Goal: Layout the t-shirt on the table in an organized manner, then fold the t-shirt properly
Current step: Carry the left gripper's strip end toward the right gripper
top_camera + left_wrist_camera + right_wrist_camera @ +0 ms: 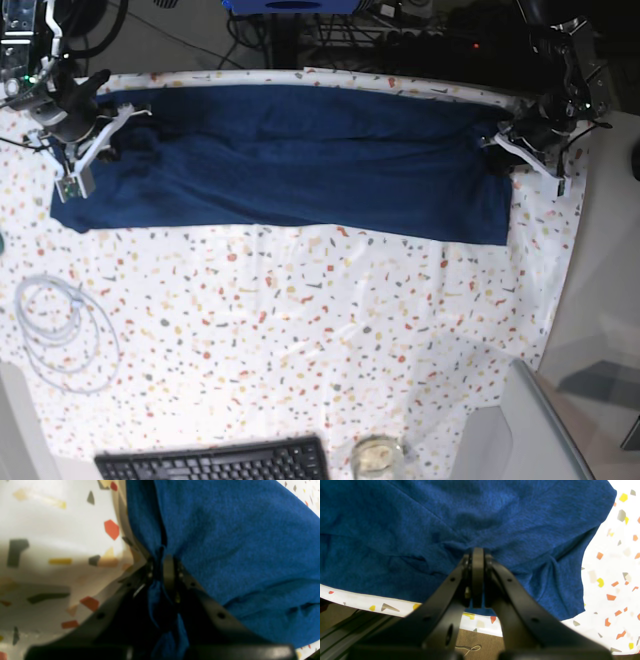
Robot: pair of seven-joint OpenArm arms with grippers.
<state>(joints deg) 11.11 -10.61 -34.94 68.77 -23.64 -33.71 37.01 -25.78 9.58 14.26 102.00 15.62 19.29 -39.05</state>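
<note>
The dark blue t-shirt (300, 160) lies stretched in a long band across the far part of the speckled table (320, 330). At its right end my left gripper (498, 140) is shut on a pinch of cloth. The left wrist view shows the t-shirt (237, 542) bunched and running down between the closed jaws of the left gripper (161, 558), with the table (62, 517) to the left. My right gripper (98, 142) is at the shirt's left end. In the right wrist view the right gripper (478, 552) is shut, and the t-shirt (420, 517) puckers toward its tip.
A coiled white cable (65, 325) lies at the left of the table. A black keyboard (215, 462) and a small glass dish (377, 455) sit at the near edge. A grey surface (510, 430) is at the bottom right. The table's edge (395, 605) runs just under the right gripper.
</note>
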